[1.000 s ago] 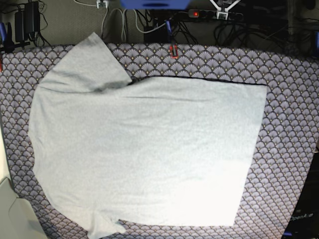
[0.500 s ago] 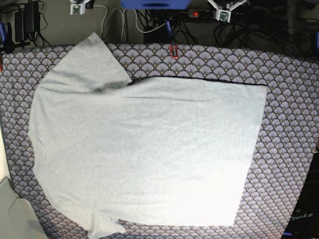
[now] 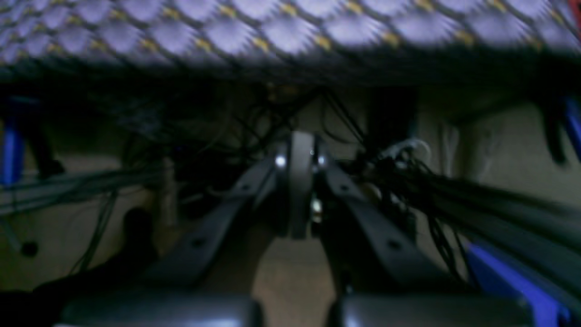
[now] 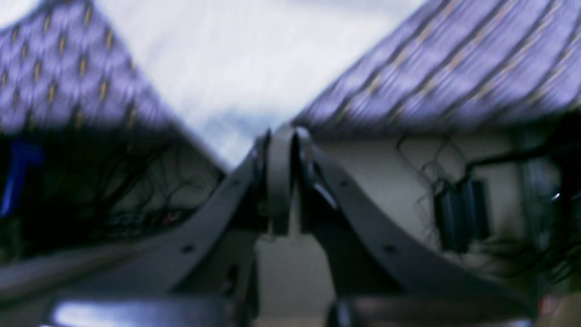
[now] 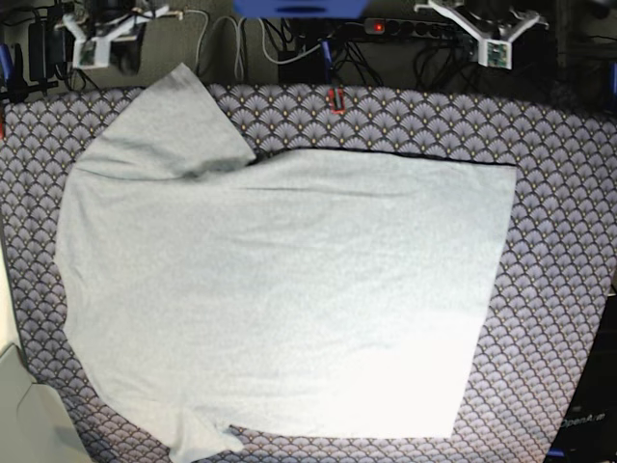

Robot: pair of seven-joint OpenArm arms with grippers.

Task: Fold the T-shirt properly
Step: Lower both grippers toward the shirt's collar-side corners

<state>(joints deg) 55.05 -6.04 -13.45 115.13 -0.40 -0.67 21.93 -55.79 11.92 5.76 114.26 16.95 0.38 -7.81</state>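
Observation:
The pale grey T-shirt (image 5: 280, 289) lies spread flat on the table cloth (image 5: 549, 289), with one sleeve (image 5: 169, 121) pointing to the back left and another small sleeve tip at the front left. No lettering shows on the shirt. My right gripper (image 5: 92, 48) hovers past the back left edge, near that sleeve; in the right wrist view its fingertips (image 4: 292, 136) stand a thin slit apart, empty, with the T-shirt (image 4: 254, 68) ahead. My left gripper (image 5: 496, 50) hangs past the back right edge, clear of the shirt. Its jaws (image 3: 300, 181) are shut on nothing.
Cables, a power strip (image 5: 386, 27) and dark boxes fill the floor behind the table's back edge. A small red object (image 5: 336, 99) sits on the cloth at the back middle. A pale surface (image 5: 24, 415) lies at the front left corner.
Both grippers have come further into the base view at the top and spread outward, the right one toward the back left sleeve. The right jaws have begun to part. The T-shirt has not moved.

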